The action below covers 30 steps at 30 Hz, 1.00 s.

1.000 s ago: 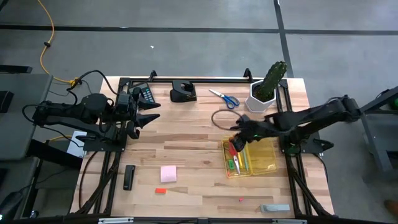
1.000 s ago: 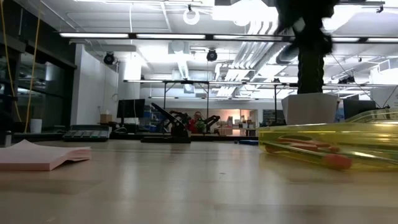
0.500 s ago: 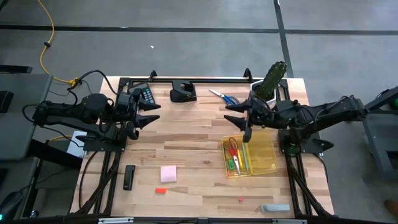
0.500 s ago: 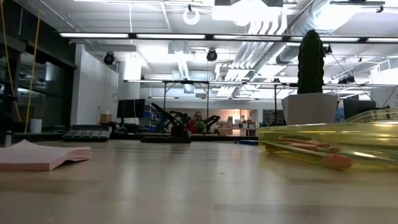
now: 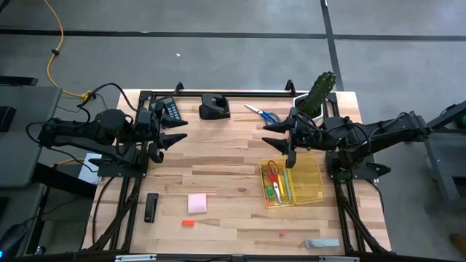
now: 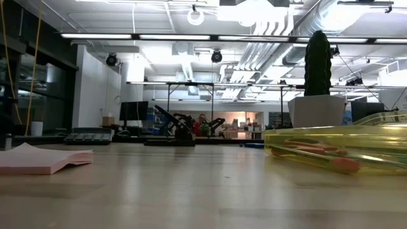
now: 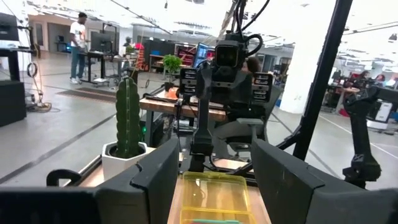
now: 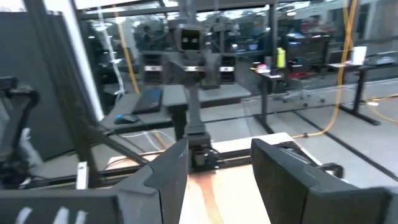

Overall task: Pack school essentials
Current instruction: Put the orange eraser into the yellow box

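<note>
The clear yellow tray (image 5: 309, 182) lies at the table's right, with red-handled scissors (image 5: 272, 172) and thin pens (image 5: 278, 191) flat inside its left part. Blue-handled scissors (image 5: 263, 113) lie near the far edge. A pink sticky pad (image 5: 196, 203) and a small red bit (image 5: 188, 223) rest on the wood near the front, with a tiny red bit (image 5: 282, 233) farther right. My right gripper (image 5: 280, 142) hovers open and level above the tray's far-left corner, holding nothing. My left gripper (image 5: 172, 136) waits open at the left side, pointing across the table.
A green cactus in a white pot (image 5: 314, 98) stands at the far right corner. A calculator (image 5: 172, 110) and a black desk device (image 5: 214, 107) sit along the far edge. A black bar (image 5: 151, 207) lies front left and a grey piece (image 5: 321, 243) front right.
My right gripper has risen from the tray's left part, where it pointed down over the red-handled scissors. It tipped up to level, rolled, and then held still. The scissors stay lying in the tray.
</note>
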### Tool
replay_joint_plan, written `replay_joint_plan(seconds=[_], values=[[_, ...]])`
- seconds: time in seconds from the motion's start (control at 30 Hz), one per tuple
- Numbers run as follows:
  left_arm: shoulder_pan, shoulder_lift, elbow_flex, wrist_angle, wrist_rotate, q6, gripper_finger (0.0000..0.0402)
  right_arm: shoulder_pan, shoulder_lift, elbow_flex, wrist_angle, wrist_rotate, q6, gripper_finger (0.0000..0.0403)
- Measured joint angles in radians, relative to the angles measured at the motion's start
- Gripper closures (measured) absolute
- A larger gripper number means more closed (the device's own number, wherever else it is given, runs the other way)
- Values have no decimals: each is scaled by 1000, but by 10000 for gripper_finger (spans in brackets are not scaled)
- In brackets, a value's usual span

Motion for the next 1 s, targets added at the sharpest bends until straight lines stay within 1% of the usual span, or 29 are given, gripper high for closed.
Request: replay_joint_plan(seconds=[0.17,0.4,1.0], values=[[0,0,0,0,-2,0,213,0,0,0,12,-39,-1,235],[0,0,0,-1,-2,2,213,-12,0,0,38,-1,-1,235],[0,0,0,-2,-2,-1,213,-14,0,0,23,0,-1,235]])
